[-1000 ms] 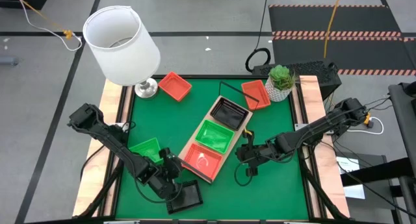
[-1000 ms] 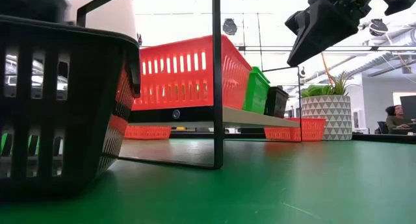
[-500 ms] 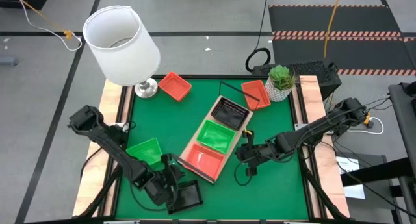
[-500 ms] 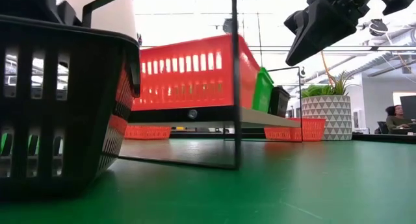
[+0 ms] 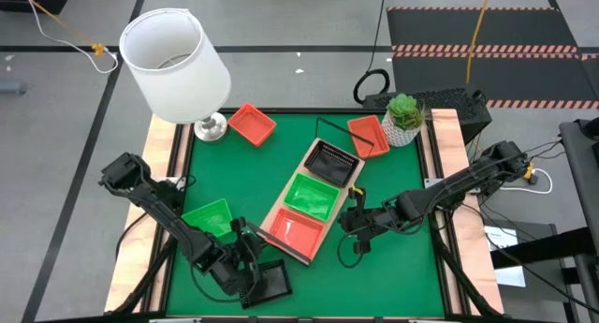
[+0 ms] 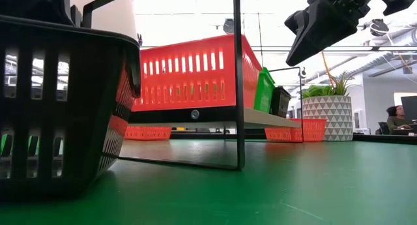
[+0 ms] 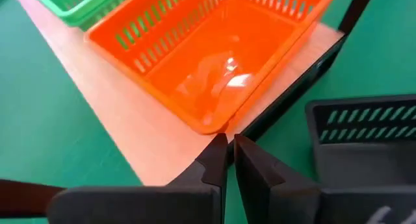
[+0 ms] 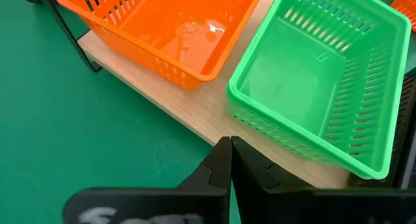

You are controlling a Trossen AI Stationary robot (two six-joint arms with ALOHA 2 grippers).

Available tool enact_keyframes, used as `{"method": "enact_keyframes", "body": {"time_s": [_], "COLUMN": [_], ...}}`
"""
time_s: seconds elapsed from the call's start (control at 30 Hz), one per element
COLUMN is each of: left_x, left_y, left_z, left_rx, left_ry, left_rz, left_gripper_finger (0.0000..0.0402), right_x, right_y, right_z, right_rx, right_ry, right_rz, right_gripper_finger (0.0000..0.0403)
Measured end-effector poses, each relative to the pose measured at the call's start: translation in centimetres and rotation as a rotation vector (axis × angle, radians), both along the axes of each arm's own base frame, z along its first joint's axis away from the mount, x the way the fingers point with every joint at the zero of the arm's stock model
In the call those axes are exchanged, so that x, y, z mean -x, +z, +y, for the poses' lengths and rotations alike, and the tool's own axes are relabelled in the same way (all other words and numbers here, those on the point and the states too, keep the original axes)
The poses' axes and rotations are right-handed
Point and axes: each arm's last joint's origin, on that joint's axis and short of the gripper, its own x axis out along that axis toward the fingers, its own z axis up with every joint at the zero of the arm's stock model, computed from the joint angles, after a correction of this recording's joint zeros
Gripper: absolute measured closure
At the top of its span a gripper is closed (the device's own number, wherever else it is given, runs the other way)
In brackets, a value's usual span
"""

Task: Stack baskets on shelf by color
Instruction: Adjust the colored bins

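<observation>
High view: the shelf (image 5: 270,213) is seen lying slantwise on the green mat (image 5: 374,276), carrying an orange basket (image 5: 296,230), a green basket (image 5: 312,195) and a black basket (image 5: 330,162) in a row. The left claw (image 5: 251,259) is placed at the shelf's near corner, just beside the orange basket, and its fingers (image 7: 218,160) are shown nearly closed, most likely on something thin. A loose black basket (image 5: 272,282) is found touching or nearly touching that claw on its outer side, and a loose green basket (image 5: 211,216) lies just behind its arm. The right claw (image 5: 357,220) is held at the shelf's long edge, near the gap between the orange and green baskets; its fingers (image 8: 221,160) are closed on nothing. Two more orange baskets (image 5: 252,124) (image 5: 367,135) are left well apart from both claws, at the far side of the mat near a lamp (image 5: 177,65) and a potted plant (image 5: 404,117).

A risk is judged at the left claw: with the fingertips so close to the shelf corner, a careless push could shift the board and slide the baskets out of line. The loose black basket could also be knocked off the mat's edge when that arm turns. A grasp with the right claw's closed fingers would fail unless they are opened first.

No brand, label or readable writing is found on any basket or on the shelf.
</observation>
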Motion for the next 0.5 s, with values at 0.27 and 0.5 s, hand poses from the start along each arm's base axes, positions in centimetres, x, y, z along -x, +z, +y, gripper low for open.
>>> {"method": "enact_keyframes", "body": {"time_s": [0.27, 0.5], "left_x": [-0.7, -1.5], "left_y": [0.4, 0.1], "left_z": [-0.4, 0.8], "left_rx": [0.015, -0.031], "left_ry": [-0.064, -0.006], "left_rz": [-0.037, -0.039], "left_gripper_finger": [0.0371, 0.0371], "right_x": [0.0, -0.1], "right_y": [0.0, 0.1], "right_z": [0.0, 0.0], "right_rx": [0.0, -0.004], "right_ry": [0.002, 0.001], "right_rz": [-0.003, -0.01], "right_gripper_finger": [0.0403, 0.0403]}}
